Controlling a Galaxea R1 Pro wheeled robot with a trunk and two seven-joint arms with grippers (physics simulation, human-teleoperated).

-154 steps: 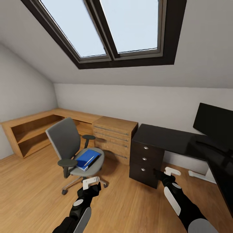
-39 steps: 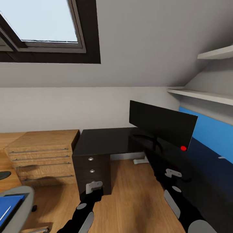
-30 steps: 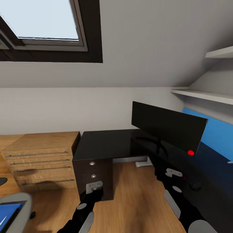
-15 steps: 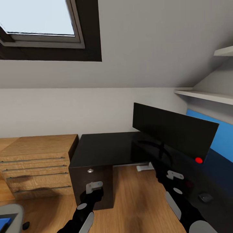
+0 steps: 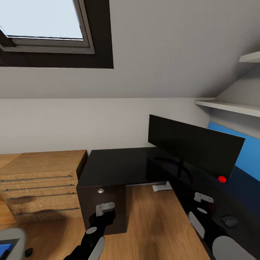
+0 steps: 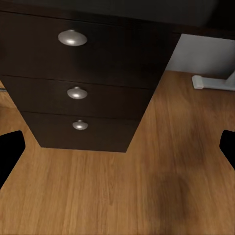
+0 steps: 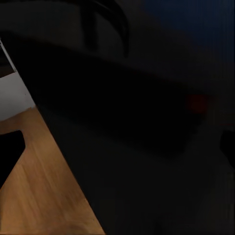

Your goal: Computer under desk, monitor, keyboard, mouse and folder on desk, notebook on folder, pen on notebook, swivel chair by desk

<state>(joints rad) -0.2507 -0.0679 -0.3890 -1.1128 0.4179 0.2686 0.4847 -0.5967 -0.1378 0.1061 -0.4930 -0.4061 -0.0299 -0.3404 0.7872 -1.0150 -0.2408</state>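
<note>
The monitor (image 5: 195, 148) stands on the glossy black desk (image 5: 126, 164) at centre right, with the mouse (image 5: 229, 220) at lower right, just beside the right gripper (image 5: 203, 198). Since half a second ago, that gripper has shifted slightly right. The left gripper (image 5: 104, 207) faces the drawer unit (image 6: 88, 83). Both jaws are spread wide, holding nothing.

No readable text, label, brand or number appears on the monitor (image 5: 195, 148), desk (image 5: 122, 164) or anywhere else
</note>
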